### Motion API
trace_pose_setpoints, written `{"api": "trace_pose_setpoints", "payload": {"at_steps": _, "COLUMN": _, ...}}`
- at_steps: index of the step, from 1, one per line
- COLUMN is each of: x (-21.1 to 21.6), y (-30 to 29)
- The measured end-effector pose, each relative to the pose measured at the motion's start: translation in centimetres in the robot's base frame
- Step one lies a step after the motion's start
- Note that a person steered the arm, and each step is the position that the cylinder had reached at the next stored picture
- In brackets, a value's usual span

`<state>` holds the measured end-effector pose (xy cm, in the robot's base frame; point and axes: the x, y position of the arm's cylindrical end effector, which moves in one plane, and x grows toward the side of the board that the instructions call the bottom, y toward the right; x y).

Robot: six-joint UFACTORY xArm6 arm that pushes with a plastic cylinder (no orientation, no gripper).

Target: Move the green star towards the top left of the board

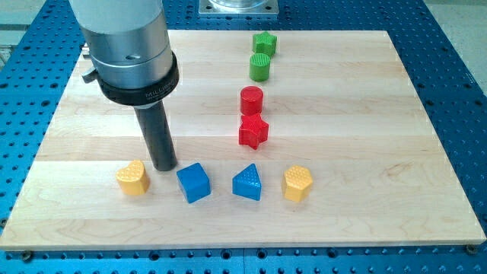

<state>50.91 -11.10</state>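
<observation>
The green star (265, 43) sits near the view's top, right of centre, on the wooden board (365, 137). A green cylinder (260, 67) stands just below it. My tip (164, 167) rests on the board at the lower left, far from the star. It is just right of and above the yellow heart (132, 177) and just left of and above the blue cube (193, 183).
A red cylinder (251, 100) and a red star (253, 132) stand in a column below the green blocks. A blue triangle (247, 183) and a yellow hexagon (297, 183) lie in the bottom row. A blue perforated table (456, 61) surrounds the board.
</observation>
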Motion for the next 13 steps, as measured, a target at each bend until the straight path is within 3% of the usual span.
{"api": "trace_pose_setpoints", "payload": {"at_steps": 6, "x": 1.0, "y": -1.0}}
{"api": "trace_pose_setpoints", "payload": {"at_steps": 7, "x": -4.2, "y": -0.3}}
{"api": "trace_pose_setpoints", "payload": {"at_steps": 9, "x": -17.5, "y": 7.3}}
{"api": "trace_pose_setpoints", "payload": {"at_steps": 10, "x": -21.7, "y": 9.3}}
{"api": "trace_pose_setpoints", "payload": {"at_steps": 12, "x": -21.7, "y": 10.0}}
{"api": "trace_pose_setpoints", "payload": {"at_steps": 13, "x": -21.3, "y": 14.3}}
